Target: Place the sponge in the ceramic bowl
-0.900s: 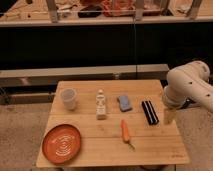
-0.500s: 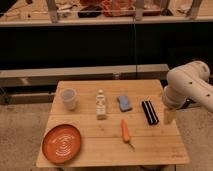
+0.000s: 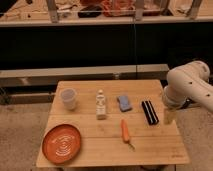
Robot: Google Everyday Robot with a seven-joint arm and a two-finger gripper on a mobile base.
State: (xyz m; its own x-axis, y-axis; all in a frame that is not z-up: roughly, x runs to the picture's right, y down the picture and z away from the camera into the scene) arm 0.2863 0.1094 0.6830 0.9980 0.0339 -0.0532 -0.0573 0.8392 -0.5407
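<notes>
The blue sponge [image 3: 124, 103] lies on the wooden table [image 3: 100, 145], right of centre toward the back. The orange-red ceramic bowl [image 3: 62, 143] with white rings sits at the front left corner, holding nothing. My white arm comes in from the right, and the gripper [image 3: 169, 116] hangs at the table's right edge, just right of a black ribbed block [image 3: 149, 112]. The gripper is well apart from the sponge and far from the bowl.
A translucent cup [image 3: 68, 98] stands at the back left. A small white bottle [image 3: 101, 104] stands upright in the middle, left of the sponge. An orange carrot [image 3: 125, 132] lies in front of the sponge. Behind the table runs a dark counter front.
</notes>
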